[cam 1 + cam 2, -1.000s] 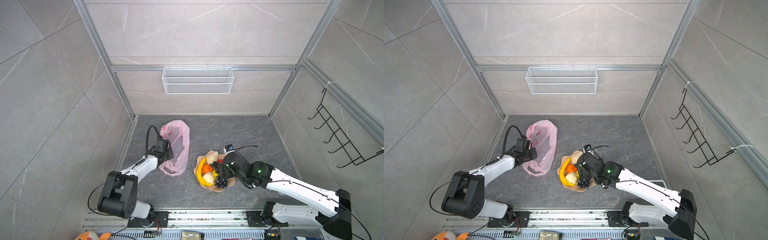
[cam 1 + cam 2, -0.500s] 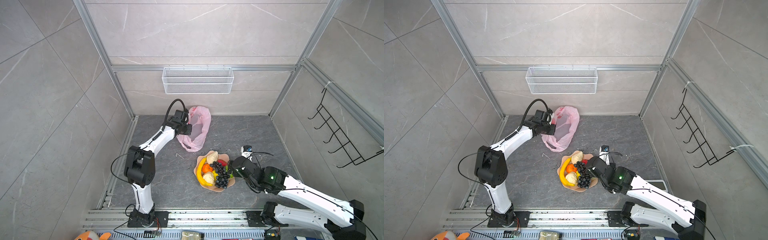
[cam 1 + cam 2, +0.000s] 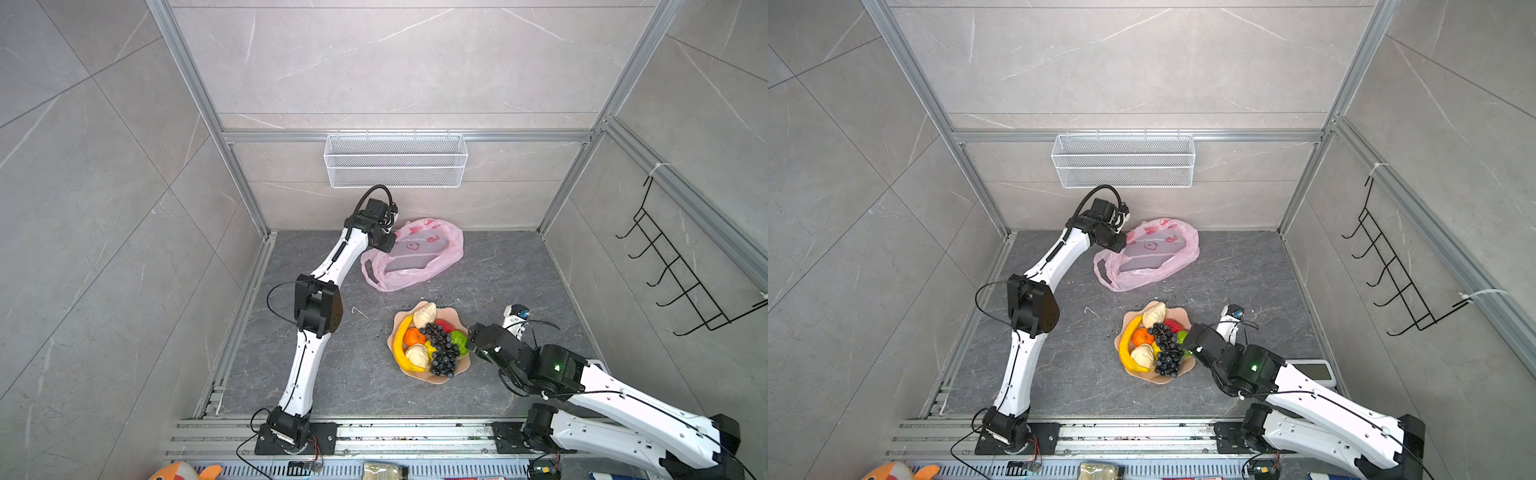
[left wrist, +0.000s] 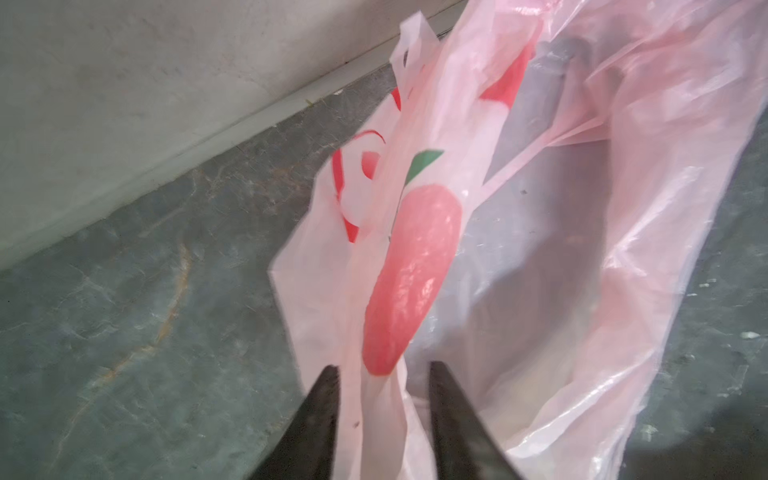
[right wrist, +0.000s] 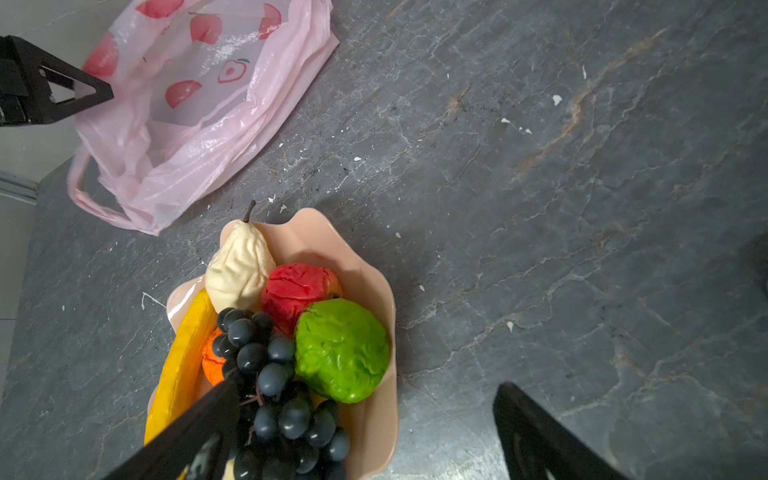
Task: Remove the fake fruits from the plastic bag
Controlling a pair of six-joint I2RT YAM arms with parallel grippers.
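Left arm pose: stretched from the front rail (image 3: 374, 432) towards the back wall (image 3: 291, 199), elbow bent midway, wrist tipped down at the left edge of the plastic bag (image 3: 436, 266).
Left end effector: the left gripper (image 4: 382, 368) has its jaws parted. A fold of the bag runs between the fingers with a gap on either side, not pinched.
Right arm pose: low over the floor (image 3: 498, 282), reaching in from the front right to the right edge of the plate (image 3: 432, 378).
Right end effector: the right gripper (image 5: 363, 388) is spread wide and holds nothing. In the wrist view one finger overlaps the grape bunch (image 5: 270, 365) and the other is over bare floor.
Plate contents: the fake fruits (image 3: 1152, 345) are heaped here, namely a banana (image 5: 183, 353) along one rim, the grape bunch, a tangerine (image 3: 413, 336), a red fruit (image 5: 295, 291), a green fruit (image 5: 343, 349), a beige pear (image 5: 239, 266) and a second beige fruit (image 3: 417, 356).
Bag location: on the floor close to the back wall, behind the plate and apart from it.
Bag condition: thin pink film, slack and flattened, with the grey floor showing through. It carries red fruit prints, and one loop handle trails towards the plate.
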